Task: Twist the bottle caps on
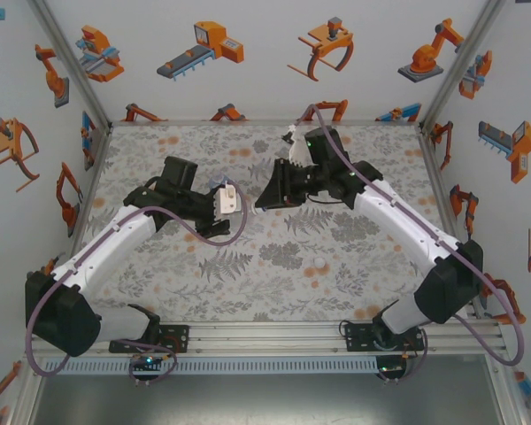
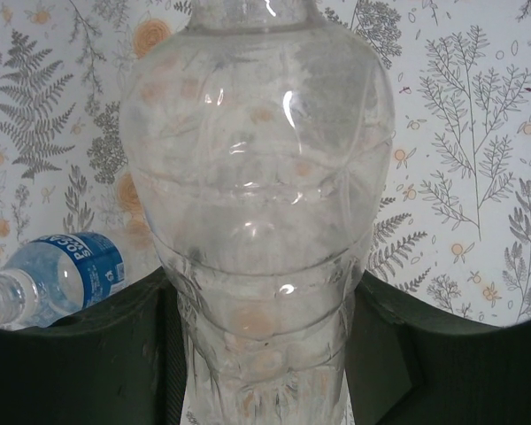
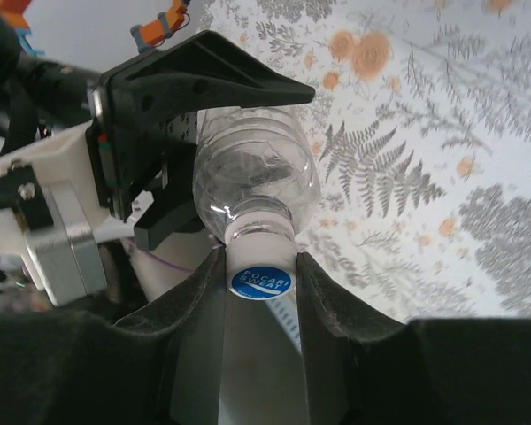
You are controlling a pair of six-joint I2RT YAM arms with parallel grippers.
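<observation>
A clear bottle (image 2: 257, 168) is held off the table, and my left gripper (image 2: 261, 297) is shut on its lower body. In the right wrist view the same clear bottle (image 3: 257, 168) points its neck at the camera. A white bottle cap (image 3: 261, 266) with a blue printed top sits on that neck. My right gripper (image 3: 261, 270) is shut on this cap, one finger on each side. In the top view the left gripper (image 1: 223, 211) and right gripper (image 1: 270, 190) face each other over the middle of the table.
A bottle with a blue label (image 2: 62, 274) lies on its side on the floral table cloth (image 2: 478, 133); in the top view it lies at the back (image 1: 293, 142). A loose white cap (image 1: 319, 263) rests on the table near the right arm.
</observation>
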